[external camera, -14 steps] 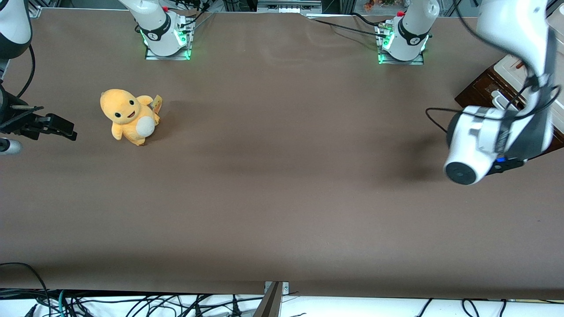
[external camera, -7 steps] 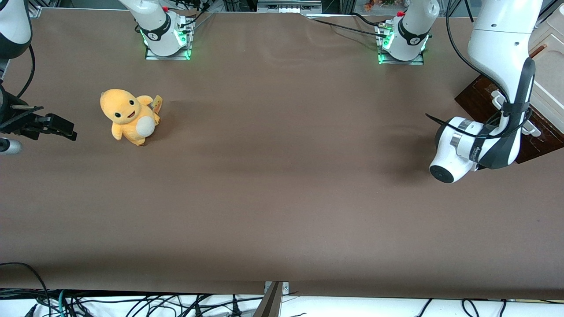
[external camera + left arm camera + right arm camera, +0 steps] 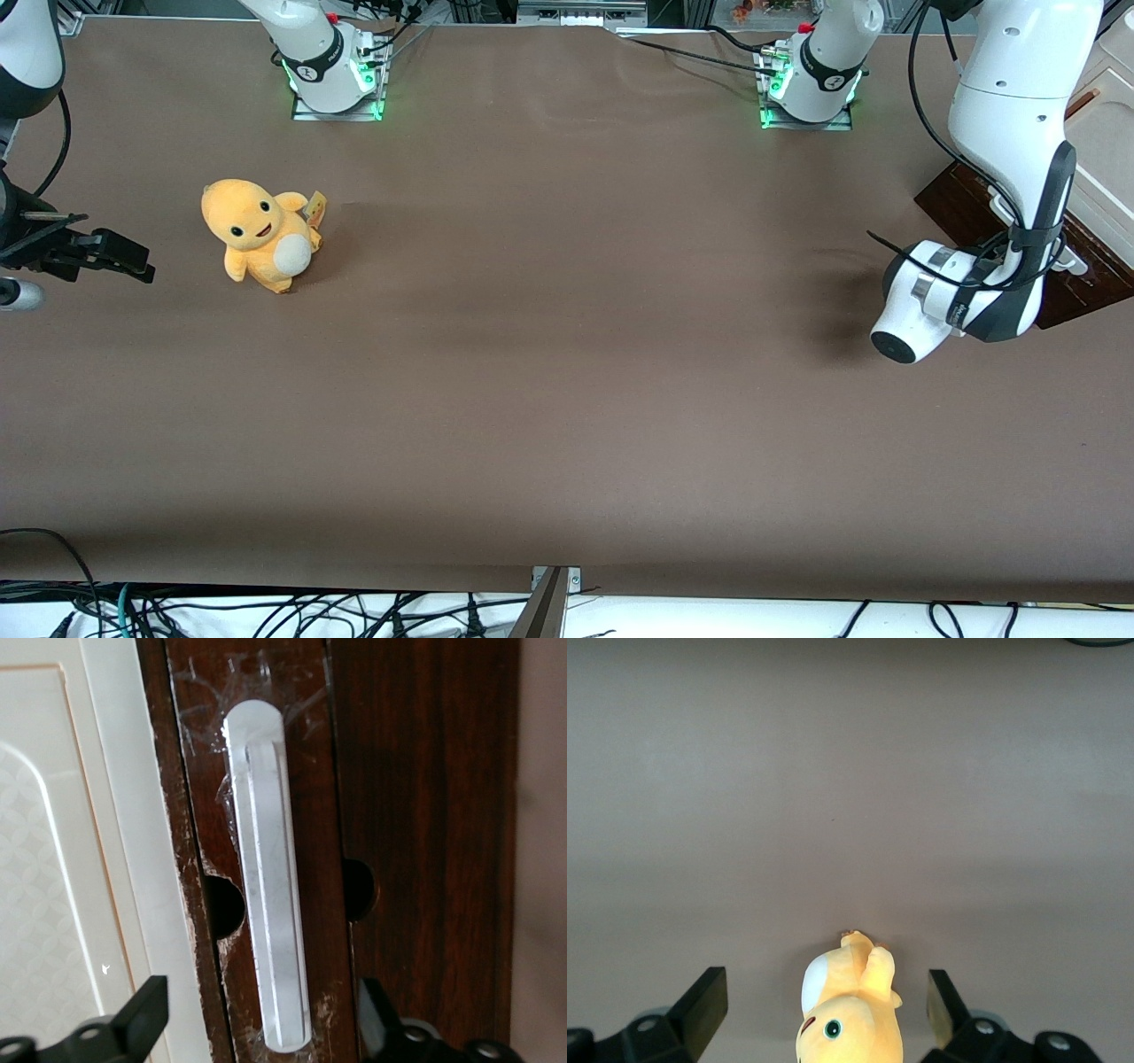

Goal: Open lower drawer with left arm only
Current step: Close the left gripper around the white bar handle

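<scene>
Dark brown wood marks the lower drawer [image 3: 961, 206], which sits at the right edge of the front view, at the working arm's end of the bench [image 3: 567, 354]. Its front faces sideways, out over the bench, and is mostly covered by the left arm [image 3: 1010, 133]. That arm comes down from the upper right corner of the front view, and its white wrist bends over the drawer front and ends just off the drawer's edge above the bench.

In the left wrist view the drawer front [image 3: 292, 771] fills the middle of the frame, with its long white bar handle [image 3: 266, 877] running top to bottom. Scuffed, pale marks show around both ends of the handle. The cream panelled top [image 3: 62, 842] of the cabinet lies right beside the drawer front. The tool [image 3: 266, 1014] hangs in front of the near end of the handle with its two black fingers [image 3: 146, 1010] spread apart, one on each side of the bar and neither touching it. No pale inside of the drawer is visible.

In the left half of the front view, well apart from the drawer, a yellow plush toy [image 3: 259, 233] lies on the brown bench toward the parked arm's end.
</scene>
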Tool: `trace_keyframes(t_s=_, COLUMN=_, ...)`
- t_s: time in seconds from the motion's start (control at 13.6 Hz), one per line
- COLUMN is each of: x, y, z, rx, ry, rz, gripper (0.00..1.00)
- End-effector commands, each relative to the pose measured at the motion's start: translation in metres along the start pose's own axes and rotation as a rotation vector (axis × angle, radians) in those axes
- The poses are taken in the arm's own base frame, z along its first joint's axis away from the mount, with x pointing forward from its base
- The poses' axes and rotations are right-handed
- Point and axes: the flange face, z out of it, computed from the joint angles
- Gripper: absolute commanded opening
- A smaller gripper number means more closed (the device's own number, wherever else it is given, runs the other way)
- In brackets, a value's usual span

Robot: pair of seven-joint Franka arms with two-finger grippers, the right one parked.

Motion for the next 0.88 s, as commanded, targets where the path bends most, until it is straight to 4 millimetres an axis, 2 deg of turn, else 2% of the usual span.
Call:
trace_keyframes(t_s=0.0, x=-0.0090, y=0.0050, z=0.0153, rx=0.049, ry=0.045, rz=-0.029, gripper=0.84)
trace_keyframes(t_s=0.07, x=-0.0096, y=0.0064, z=0.0181, rx=0.051, ry=0.044, rz=-0.046, gripper=0.76)
trace_keyframes(t_s=0.22, x=-0.0071, y=0.0082, z=0.0202, rx=0.041, ry=0.057, rz=-0.052, gripper=0.67)
trace_keyframes(t_s=0.44, x=-0.0052, y=0.0076, z=0.0211, rx=0.048, ry=0.076, rz=-0.039, gripper=0.61)
trace_keyframes(t_s=0.81, x=-0.0015, y=0.0136, z=0.0244, rx=0.024, ry=0.088, rz=-0.031, gripper=0.57)
